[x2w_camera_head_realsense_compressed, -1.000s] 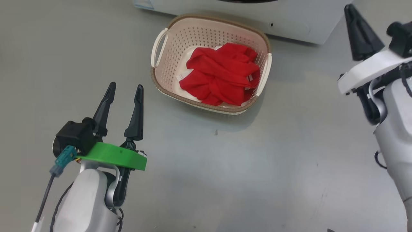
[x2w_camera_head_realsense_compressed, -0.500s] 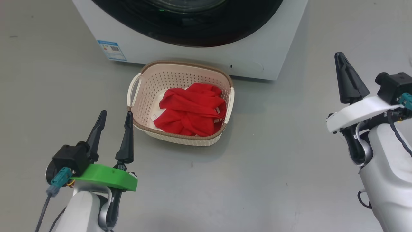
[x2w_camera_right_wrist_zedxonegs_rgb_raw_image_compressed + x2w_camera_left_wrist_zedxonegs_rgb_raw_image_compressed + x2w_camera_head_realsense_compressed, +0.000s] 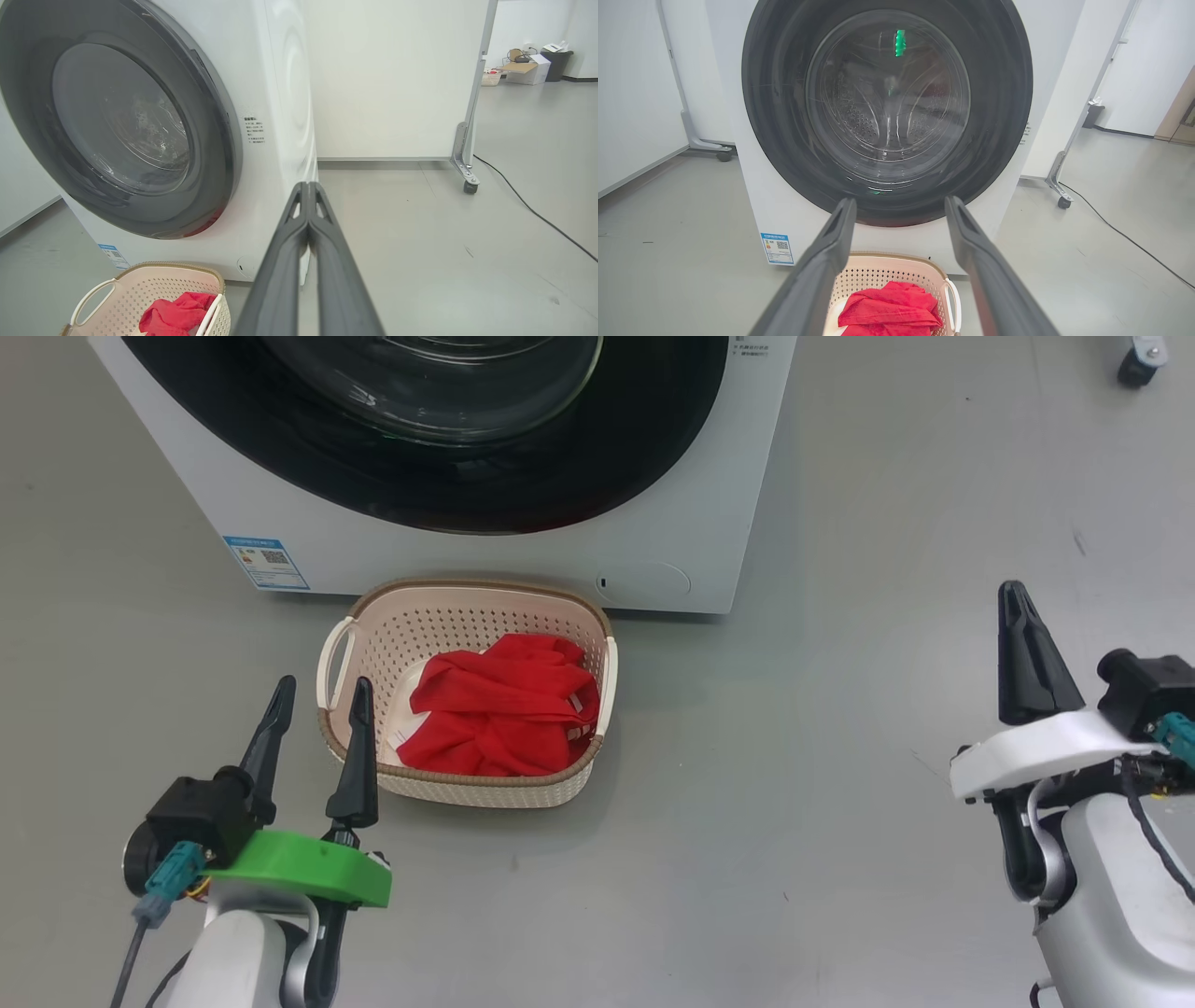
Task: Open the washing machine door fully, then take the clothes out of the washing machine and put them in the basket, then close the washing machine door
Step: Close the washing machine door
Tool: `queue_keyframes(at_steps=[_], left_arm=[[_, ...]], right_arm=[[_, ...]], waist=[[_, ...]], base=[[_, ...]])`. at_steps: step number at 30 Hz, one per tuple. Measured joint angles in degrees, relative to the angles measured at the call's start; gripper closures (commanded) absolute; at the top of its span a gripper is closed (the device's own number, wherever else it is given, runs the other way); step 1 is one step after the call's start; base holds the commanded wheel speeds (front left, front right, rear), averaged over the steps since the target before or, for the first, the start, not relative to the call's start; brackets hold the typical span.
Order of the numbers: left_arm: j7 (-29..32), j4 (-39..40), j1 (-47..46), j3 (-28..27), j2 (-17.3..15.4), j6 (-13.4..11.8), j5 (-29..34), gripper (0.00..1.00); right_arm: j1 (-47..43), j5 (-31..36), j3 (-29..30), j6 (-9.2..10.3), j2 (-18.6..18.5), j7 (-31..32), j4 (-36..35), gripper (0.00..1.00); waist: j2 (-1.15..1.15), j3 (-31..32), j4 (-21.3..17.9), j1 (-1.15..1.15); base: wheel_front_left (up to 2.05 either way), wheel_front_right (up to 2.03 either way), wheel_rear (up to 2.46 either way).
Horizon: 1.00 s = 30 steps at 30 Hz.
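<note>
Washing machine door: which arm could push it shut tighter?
Probably the left: the left gripper points straight at the black-rimmed round door; the right gripper aims past a corner of the white washing machine.

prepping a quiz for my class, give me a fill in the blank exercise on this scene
1. The red clothes lie inside the cream ____.
2. The washing machine door is ____.
3. The left gripper is ____, with nothing between its fingers.
4. The right gripper is ____, holding nothing.

Missing words: basket; closed; open; shut
</note>
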<state>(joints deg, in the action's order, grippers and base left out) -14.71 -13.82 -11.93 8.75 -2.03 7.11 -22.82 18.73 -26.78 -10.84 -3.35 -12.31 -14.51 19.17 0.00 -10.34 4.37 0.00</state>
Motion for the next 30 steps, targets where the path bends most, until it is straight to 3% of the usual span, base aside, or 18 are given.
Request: queue_keyframes(at_steps=[7,8,9,10,30], left_arm=[[0.0,0.0,1.9,0.4,0.0,0.0,0.4,0.00],[0.0,0.1,2.0,0.4,0.0,0.0,0.6,0.00],[0.0,0.1,2.2,0.5,0.0,0.0,0.8,0.00],[0.0,0.2,2.3,0.5,0.0,0.0,0.9,0.00],[0.0,1.1,2.9,1.8,-0.1,0.0,1.2,0.00]], right_arm=[[-6.0,1.2,0.9,0.54,1.5,0.0,-2.8,1.00],[-6.5,1.4,1.0,0.55,1.5,0.0,-3.2,0.85],[-7.1,1.7,1.0,0.56,1.5,0.0,-3.6,0.33],[-7.7,1.9,1.2,1.02,1.6,0.0,-4.1,0.00],[-14.0,3.9,2.8,1.75,3.3,0.0,-9.6,0.00]], waist=[[0.00,1.7,-1.0,0.00],[0.00,1.8,-1.1,0.00],[0.00,2.0,-1.3,0.00],[0.00,2.2,-1.4,0.00],[0.00,2.9,-1.9,-0.01]], base=[[0.00,0.00,0.00],[0.00,0.00,0.00],[0.00,0.00,0.00],[0.00,0.00,0.00],[0.00,0.00,0.00]])
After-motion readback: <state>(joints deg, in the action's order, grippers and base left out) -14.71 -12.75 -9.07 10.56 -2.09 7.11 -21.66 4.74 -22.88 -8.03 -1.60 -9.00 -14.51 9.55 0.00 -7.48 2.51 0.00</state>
